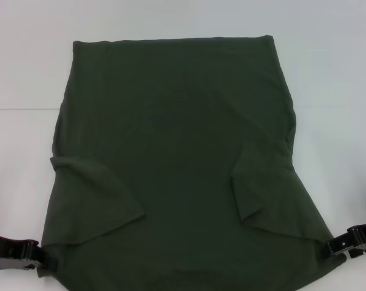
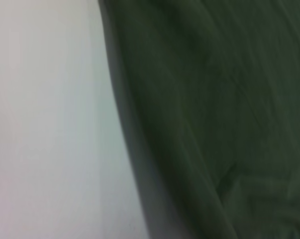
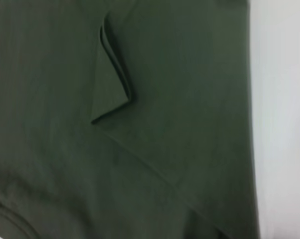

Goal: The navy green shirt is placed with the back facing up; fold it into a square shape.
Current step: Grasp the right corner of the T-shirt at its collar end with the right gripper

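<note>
The shirt (image 1: 176, 157) lies flat on the white worktop (image 1: 328, 79), plain side up, with both sleeves already turned in over the body: the left sleeve (image 1: 94, 188) and the right sleeve (image 1: 261, 194) each show as a loose triangular flap. The far edge runs straight across; the near end, with the collar seam visible in the right wrist view, runs out of the head view.

The left claw (image 1: 40, 256) sits at the near left corner, touching the cloth edge, and the right claw (image 1: 335, 244) at the near right corner. The left is clenched on the cloth; whether the right is clenched on it or released, I cannot tell.

The likely next step is to lift the near end and carry it toward the far edge. The risks: the sleeve flaps are unpinned and could slide back out as the cloth rises. One claw gripping less fabric than the other would skew the fold. Soft cloth may sag in the middle and bunch instead of landing square.
</note>
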